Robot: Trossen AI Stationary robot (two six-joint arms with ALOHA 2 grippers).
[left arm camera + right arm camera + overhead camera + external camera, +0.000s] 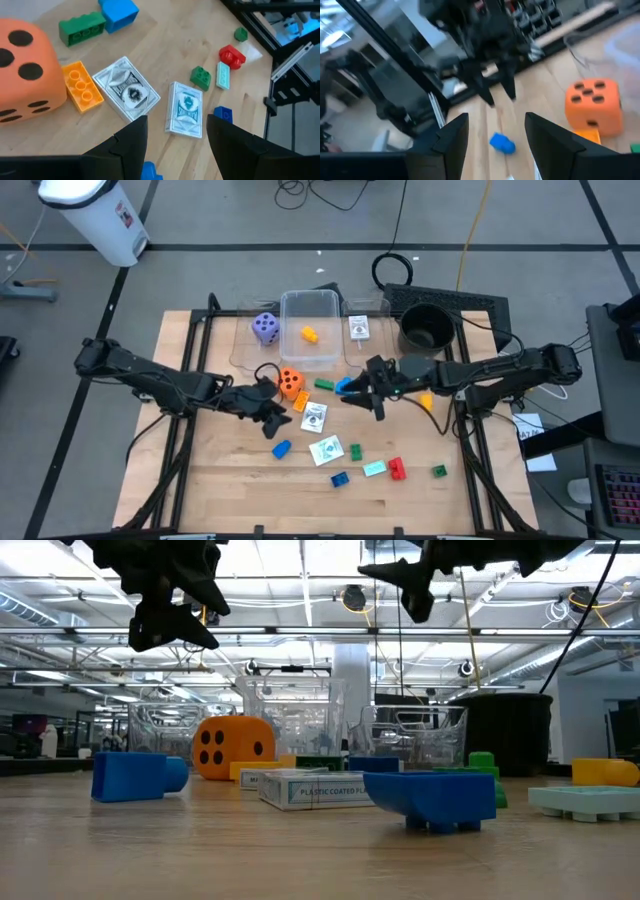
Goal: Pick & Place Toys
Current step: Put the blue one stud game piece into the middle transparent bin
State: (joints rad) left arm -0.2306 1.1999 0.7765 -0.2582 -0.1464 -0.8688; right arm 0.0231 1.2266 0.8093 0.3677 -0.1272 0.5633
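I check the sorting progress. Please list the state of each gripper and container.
left gripper: open, empty, above the table
right gripper: open, empty, above the table
clear tub: upright, holds one yellow block
black pot: upright, contents cannot be seen

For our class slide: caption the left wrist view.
Left gripper, open and empty, above two card packs beside an orange die.

An orange die (232, 747) sits behind a blue block (135, 776) and a card box (313, 788). Another blue block (435, 799) lies nearer. Both grippers hang above, fingers apart.
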